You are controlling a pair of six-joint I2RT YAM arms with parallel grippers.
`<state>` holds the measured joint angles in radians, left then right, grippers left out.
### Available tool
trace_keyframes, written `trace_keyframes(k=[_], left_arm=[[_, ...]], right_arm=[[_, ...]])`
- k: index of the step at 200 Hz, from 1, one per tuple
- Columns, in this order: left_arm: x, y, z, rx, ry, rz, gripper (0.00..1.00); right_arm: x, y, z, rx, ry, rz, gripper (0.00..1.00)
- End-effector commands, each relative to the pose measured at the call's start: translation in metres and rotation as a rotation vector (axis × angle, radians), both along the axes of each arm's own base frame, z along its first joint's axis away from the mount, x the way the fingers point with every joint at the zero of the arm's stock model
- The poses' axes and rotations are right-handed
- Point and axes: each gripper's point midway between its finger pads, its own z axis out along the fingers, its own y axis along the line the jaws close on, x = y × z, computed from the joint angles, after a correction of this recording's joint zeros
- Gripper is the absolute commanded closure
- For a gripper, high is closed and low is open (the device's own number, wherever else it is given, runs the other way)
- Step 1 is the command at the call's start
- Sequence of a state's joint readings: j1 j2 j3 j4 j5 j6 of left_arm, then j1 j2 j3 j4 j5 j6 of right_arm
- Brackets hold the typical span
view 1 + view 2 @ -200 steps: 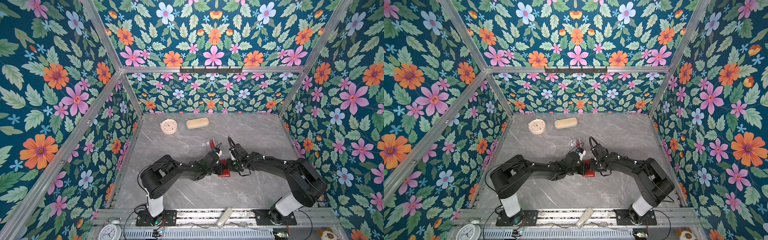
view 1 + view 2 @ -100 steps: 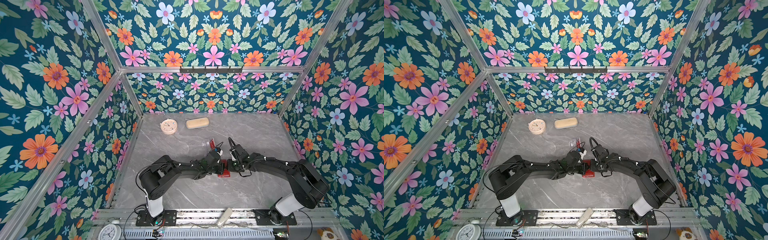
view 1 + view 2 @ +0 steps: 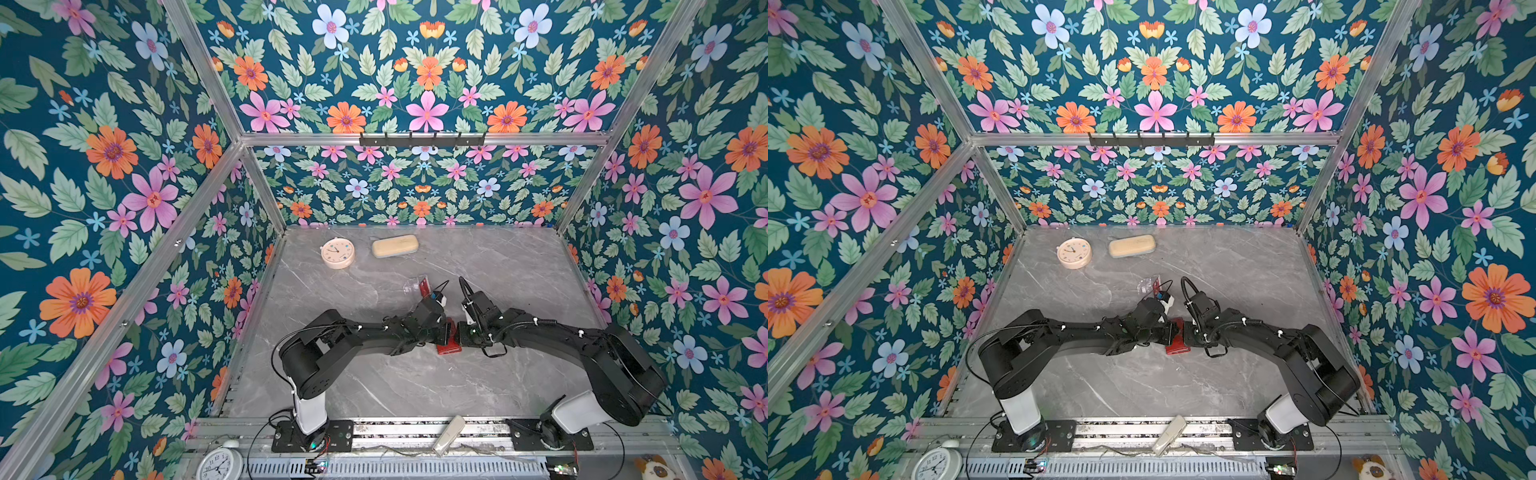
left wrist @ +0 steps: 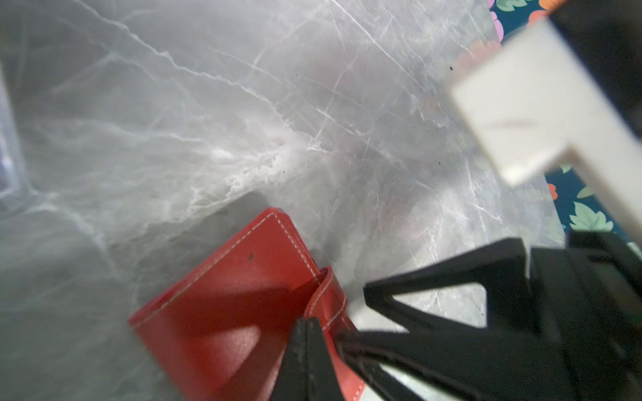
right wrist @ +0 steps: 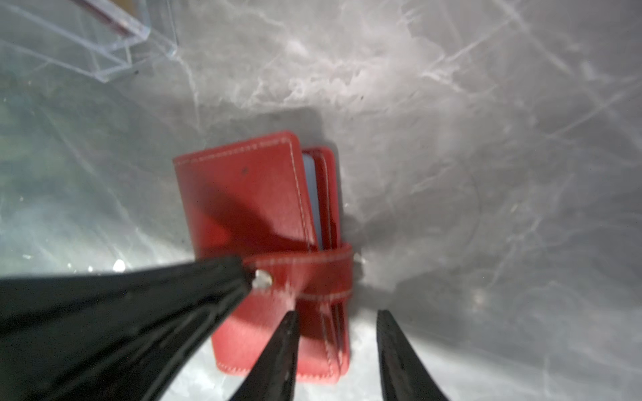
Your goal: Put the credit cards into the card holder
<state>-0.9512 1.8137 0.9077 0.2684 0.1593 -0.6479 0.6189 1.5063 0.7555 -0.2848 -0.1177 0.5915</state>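
At the centre of the table (image 3: 374,386), the red card holder (image 3: 449,348) lies strapped shut between the arms; the left gripper (image 4: 305,324) is pinched closed on the strap end, by the snap; the right gripper (image 5: 335,314) stands part open astride the holder's edge, gripping nothing; a red credit card (image 3: 424,286) stands in a clear stand (image 5: 104,45) behind; tugging the strap could drag the lightly pinned holder, or the left tip could block the flap.

Red card holder (image 5: 250,208) lies flat, strap (image 5: 323,264) across, pale card (image 5: 311,198) inside.
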Motion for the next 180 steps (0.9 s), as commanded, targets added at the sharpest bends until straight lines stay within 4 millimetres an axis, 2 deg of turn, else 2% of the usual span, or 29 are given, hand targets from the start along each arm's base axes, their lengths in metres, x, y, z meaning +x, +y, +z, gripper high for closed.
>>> trace_keyframes(k=[1, 76, 118, 180], left_arm=[[0.003, 0.001, 0.002, 0.014, -0.017, -0.001, 1.0], [0.003, 0.002, -0.001, 0.032, -0.008, 0.005, 1.0], [0.002, 0.002, -0.001, 0.028, 0.002, 0.006, 1.0], [0.001, 0.005, -0.004, 0.039, 0.007, 0.014, 1.0]], right_arm=[[-0.005, 0.0, 0.0, -0.003, 0.006, 0.026, 0.6], [-0.007, -0.011, -0.018, -0.091, 0.065, -0.005, 0.63], [-0.007, -0.019, -0.024, -0.141, 0.083, -0.027, 0.64], [-0.006, -0.019, -0.027, -0.154, 0.09, -0.031, 0.64]])
